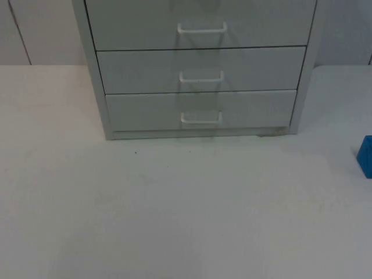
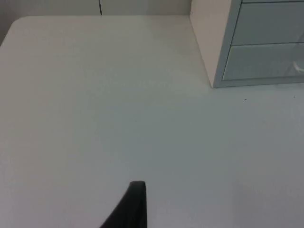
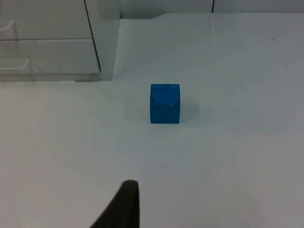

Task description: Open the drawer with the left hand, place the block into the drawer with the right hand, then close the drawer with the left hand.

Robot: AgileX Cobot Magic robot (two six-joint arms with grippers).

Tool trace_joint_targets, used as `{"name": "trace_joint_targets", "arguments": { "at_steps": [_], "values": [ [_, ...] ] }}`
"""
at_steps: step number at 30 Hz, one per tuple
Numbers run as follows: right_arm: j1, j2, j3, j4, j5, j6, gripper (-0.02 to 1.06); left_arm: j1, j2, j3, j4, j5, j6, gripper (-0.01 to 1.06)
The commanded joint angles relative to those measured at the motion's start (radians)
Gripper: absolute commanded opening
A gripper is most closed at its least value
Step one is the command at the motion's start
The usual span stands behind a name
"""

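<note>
A grey cabinet [image 1: 197, 70] with three stacked drawers stands at the back of the table, all three fronts flush and shut. Each drawer has a white handle; the lowest handle [image 1: 201, 118] sits just above the table. A blue block [image 1: 365, 156] rests on the table at the right edge of the top view, right of the cabinet. The right wrist view has the block [image 3: 165, 103] lying ahead of my right gripper [image 3: 126, 204], well apart from it. My left gripper [image 2: 135, 204] hovers over bare table, with the cabinet's corner [image 2: 213, 71] far ahead of it.
White table [image 1: 174, 209] stretches in front of the cabinet. The grey partition wall [image 1: 35, 29] runs behind it. The cabinet's side wall [image 3: 107, 38] stands near the block in the right wrist view.
</note>
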Motion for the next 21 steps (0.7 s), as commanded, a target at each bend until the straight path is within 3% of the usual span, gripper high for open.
{"name": "trace_joint_targets", "arguments": {
  "at_steps": [1, 8, 15, 21],
  "values": [
    [-0.006, 0.022, -0.020, 0.007, -0.010, -0.002, 1.03, -0.003, 0.000, 0.000, -0.028, -0.002, -0.007, 1.05],
    [-0.006, 0.189, -0.090, 0.005, -0.073, -0.002, 1.03, -0.003, 0.128, -0.044, -0.040, -0.052, -0.007, 1.05],
    [-0.006, 0.441, -0.119, 0.003, -0.214, -0.002, 1.03, -0.003, 0.397, -0.046, -0.057, -0.143, -0.014, 1.05],
    [-0.006, 0.618, -0.119, -0.007, -0.243, -0.002, 1.03, -0.003, 0.565, -0.046, -0.057, -0.216, -0.014, 1.05]
  ]
}}
